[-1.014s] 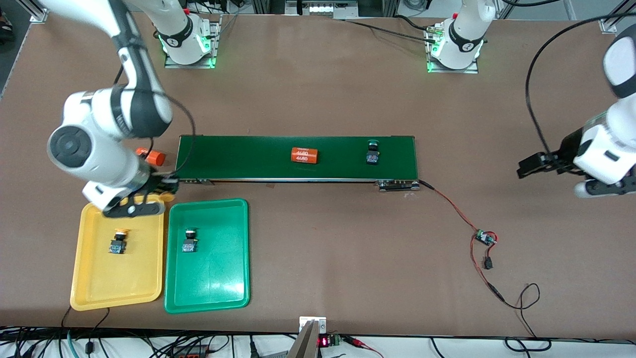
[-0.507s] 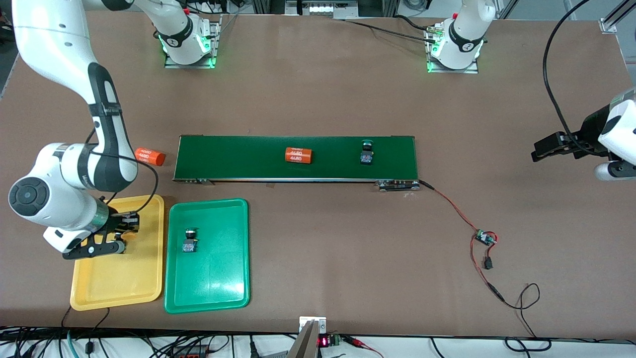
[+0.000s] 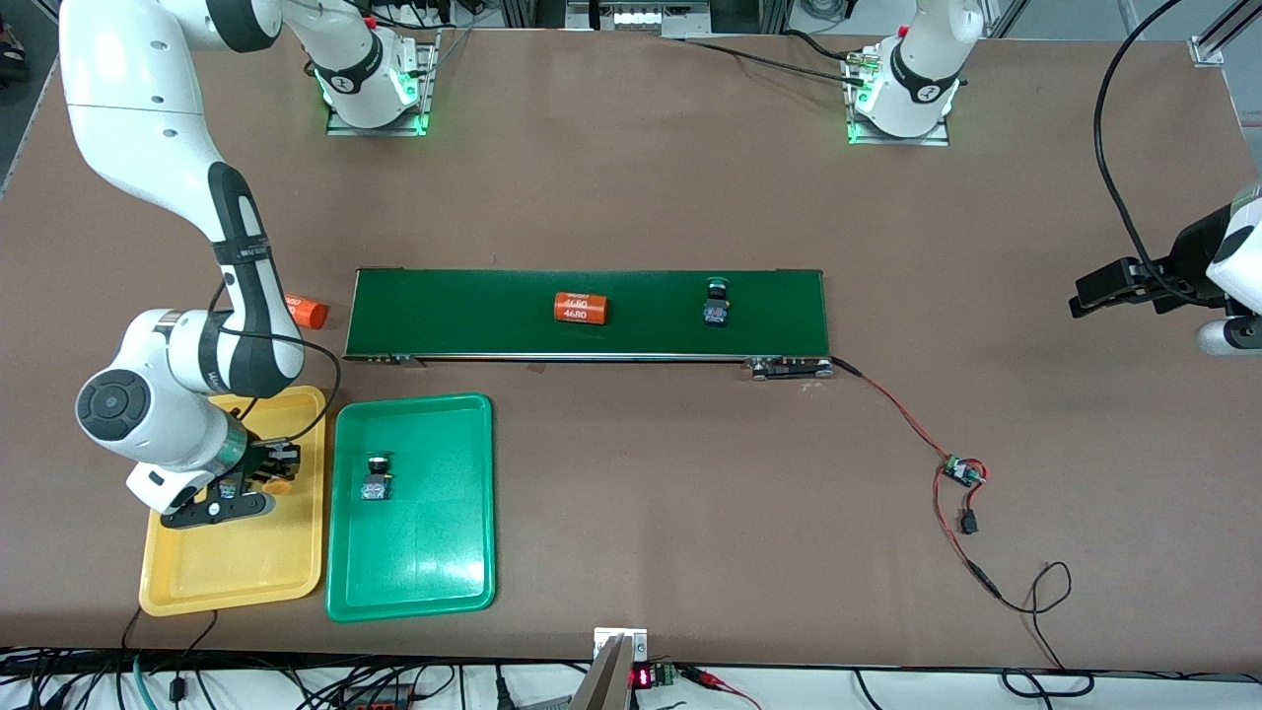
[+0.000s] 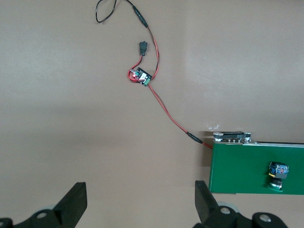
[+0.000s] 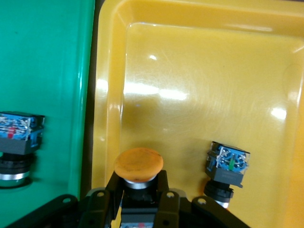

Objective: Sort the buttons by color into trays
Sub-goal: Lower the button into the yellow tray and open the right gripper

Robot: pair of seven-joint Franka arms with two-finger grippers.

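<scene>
Yellow-capped button [image 5: 138, 167] in right gripper [image 5: 138, 197]

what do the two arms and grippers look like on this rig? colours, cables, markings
Both arms are glossy white with black joint bands, on bases glowing green with a round black mark. The right arm has a grey round cap at its wrist and a thin black cable looping beside it. The right gripper and left gripper are black, with blocky fingers. A black cable arcs over the left arm.
</scene>
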